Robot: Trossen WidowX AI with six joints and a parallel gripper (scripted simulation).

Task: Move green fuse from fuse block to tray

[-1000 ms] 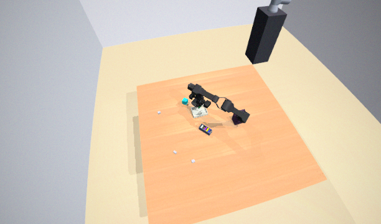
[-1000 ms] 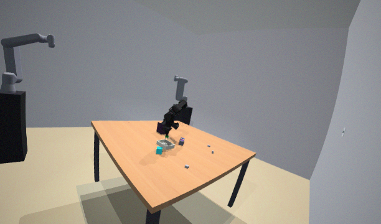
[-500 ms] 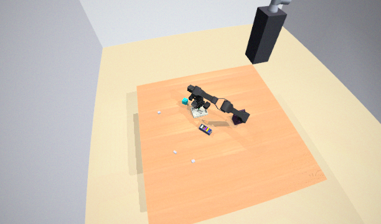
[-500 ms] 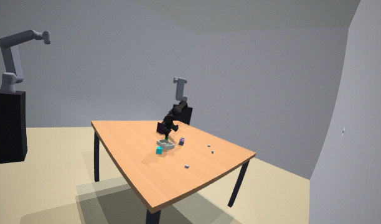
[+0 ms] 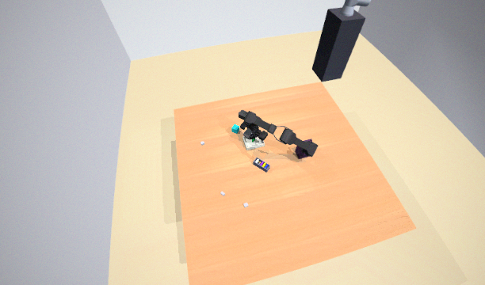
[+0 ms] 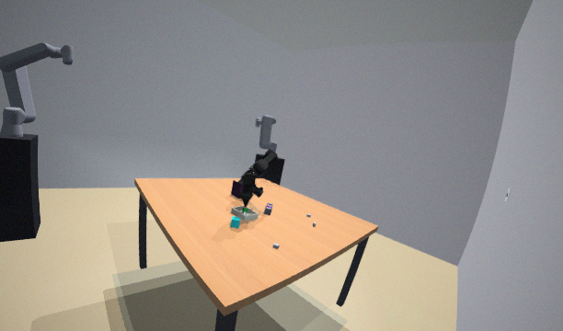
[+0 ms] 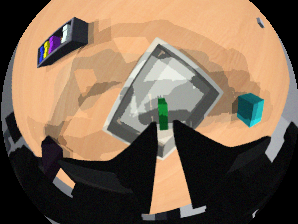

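Note:
The green fuse (image 5: 253, 139) (image 6: 246, 210) (image 7: 163, 114) stands nearly upright inside the walls of the pale grey tray (image 5: 258, 146) (image 6: 251, 217) (image 7: 165, 70), near its middle. Whether it touches the tray's floor I cannot tell. My gripper (image 5: 253, 137) (image 6: 246, 205) (image 7: 164, 125) is slightly open just above it, pointing down, with a narrow gap on each side of the fuse. The dark fuse block (image 5: 268, 169) (image 6: 268, 211) (image 7: 81, 33) stands apart from the tray and holds blue, yellow, purple and white fuses, with a dark gap beside the white one.
A cyan cube (image 5: 235, 129) (image 6: 235, 222) (image 7: 251, 110) stands on the table close to the tray. A dark purple box (image 6: 236, 188) (image 7: 51, 156) stands near the arm's base. Small pale cubes (image 5: 202, 142) (image 6: 276, 245) lie farther off.

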